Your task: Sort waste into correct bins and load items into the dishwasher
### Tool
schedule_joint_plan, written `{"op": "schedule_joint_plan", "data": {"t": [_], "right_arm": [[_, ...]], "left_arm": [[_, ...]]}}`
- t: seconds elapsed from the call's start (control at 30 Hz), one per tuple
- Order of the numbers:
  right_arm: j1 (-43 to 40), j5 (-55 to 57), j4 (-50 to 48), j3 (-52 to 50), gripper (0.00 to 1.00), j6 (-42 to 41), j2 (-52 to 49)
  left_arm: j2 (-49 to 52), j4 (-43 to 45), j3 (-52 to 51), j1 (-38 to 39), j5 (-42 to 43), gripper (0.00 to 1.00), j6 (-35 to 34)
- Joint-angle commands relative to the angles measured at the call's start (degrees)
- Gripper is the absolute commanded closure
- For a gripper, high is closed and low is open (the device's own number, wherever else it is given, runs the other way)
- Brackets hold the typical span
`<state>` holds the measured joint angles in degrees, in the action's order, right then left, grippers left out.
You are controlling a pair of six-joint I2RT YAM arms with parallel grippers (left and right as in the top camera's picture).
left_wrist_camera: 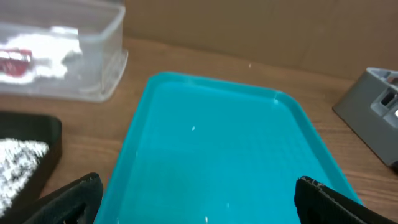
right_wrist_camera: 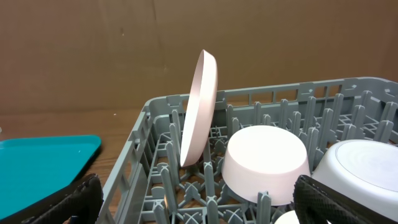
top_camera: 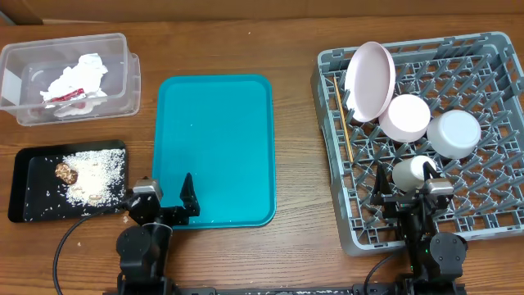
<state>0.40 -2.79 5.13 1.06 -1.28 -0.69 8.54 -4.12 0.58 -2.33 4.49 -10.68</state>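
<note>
Since every dish sits in the grey dish rack point(top_camera: 483, 197) and the waste lies in its bins, we judge the sorting essentially done. From overhead, the pink plate point(top_camera: 370, 80) stands on edge between pegs, likely so it can drain; the pink bowl point(top_camera: 405, 117) and white bowl point(top_camera: 453, 133) sit beside it, the cup point(top_camera: 409, 173) nearer the front, the wooden stick point(top_camera: 342, 123) along the left wall; tissue point(top_camera: 78, 75) and wrapper point(top_camera: 70, 96) lie in the clear tub point(top_camera: 129, 78), crumbs point(top_camera: 97, 176) and brown lump point(top_camera: 64, 171) in the black tray point(top_camera: 24, 197); the left gripper point(top_camera: 166, 199) hovers at the teal tray's point(top_camera: 214, 139) near corner, the right gripper point(top_camera: 409, 197) at the cup, both released and empty. In the left wrist view, we see the spread fingers framing only teal surface. In the right wrist view, the fingers flank the rack's front; the pink bowl rests mouth-down, untouched.
</note>
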Motion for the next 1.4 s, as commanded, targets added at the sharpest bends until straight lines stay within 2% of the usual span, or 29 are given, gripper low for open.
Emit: {"op": "schedule_joint_plan", "data": {"t": [0.0,0.13,0.57,1.37], "right_arm": [[-0.2,-0.3,-0.5,-0.6,0.00,0.0,0.5],[-0.2,-0.3,-0.5,-0.6,0.00,0.0,0.5],[-0.2,-0.3,-0.5,-0.6,0.00,0.0,0.5],[-0.2,-0.3,-0.5,-0.6,0.00,0.0,0.5]], "left_arm": [[-4.0,-0.2,-0.3,0.1,-0.7,0.00,4.5],[-8.5,-0.2,-0.3,0.1,-2.0,0.00,6.6],[-8.3,-0.4,-0.3,0.1,-3.3,0.00,9.5],[-8.3,-0.3,-0.3,0.1,-3.2,0.00,9.4]]}}
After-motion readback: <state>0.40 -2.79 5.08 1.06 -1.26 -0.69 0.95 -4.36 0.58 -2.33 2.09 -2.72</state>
